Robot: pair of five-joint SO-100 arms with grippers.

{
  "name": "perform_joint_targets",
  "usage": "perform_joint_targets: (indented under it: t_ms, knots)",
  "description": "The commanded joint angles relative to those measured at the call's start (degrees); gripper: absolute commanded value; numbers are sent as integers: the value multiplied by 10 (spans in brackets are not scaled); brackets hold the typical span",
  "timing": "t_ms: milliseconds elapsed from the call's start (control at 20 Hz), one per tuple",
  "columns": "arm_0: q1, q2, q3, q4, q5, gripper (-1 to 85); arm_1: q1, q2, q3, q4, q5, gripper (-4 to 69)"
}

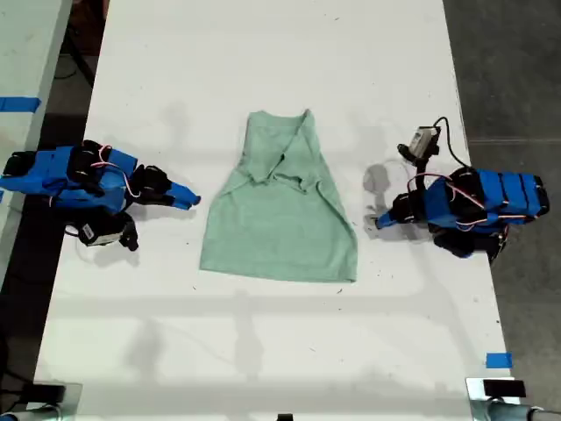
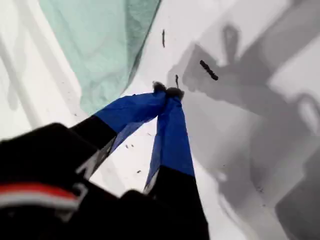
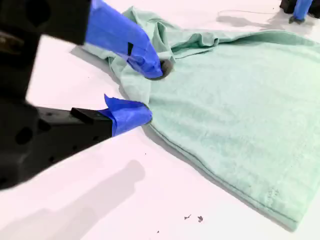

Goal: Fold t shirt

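Note where the t shirt (image 1: 279, 210) lay: mid-tabletop (image 1: 263, 53), flat, its wide hem toward the tabletop edge at the exterior view's bottom and its upper part folded in. My first gripper (image 1: 380, 222) rested beside the shirt on the exterior view's right, jaws together and holding nothing. My second gripper (image 1: 186, 199) sat opposite, jaws apart, near the shirt's other side.

Overhead exterior view; both close wrist views share the t shirt (image 1: 280, 210).
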Motion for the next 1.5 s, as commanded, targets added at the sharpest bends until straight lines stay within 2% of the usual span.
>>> perform_joint_targets:
  t_ms: [0,150,300,450,600,650,700,750,800,1000,1100,1450]
  knots:
    - [5,3,10,-10,3,111,-3,-138,-180,51,42,-6]
    - [5,3,10,-10,3,111,-33,-403,-365,40,84,-7]
    - [5,3,10,-10,3,111,-98,-613,-507,44,172,-9]
    - [5,3,10,-10,3,111,-178,-737,-537,1,285,-15]
    - [5,3,10,-10,3,111,-237,-819,-543,-46,344,-22]
    - [5,3,10,-10,3,111,-246,-832,-543,-62,345,12]
    - [5,3,10,-10,3,111,-250,-844,-539,-87,331,115]
    - [5,3,10,-10,3,111,-251,-851,-528,-118,317,252]
    - [5,3,10,-10,3,111,-251,-850,-503,-164,303,279]
    - [5,3,10,-10,3,111,-236,-851,-374,-352,275,294]
    - [5,3,10,-10,3,111,-228,-852,-326,-404,280,287]
    - [5,3,10,-10,3,111,-208,-855,-296,-419,271,252]
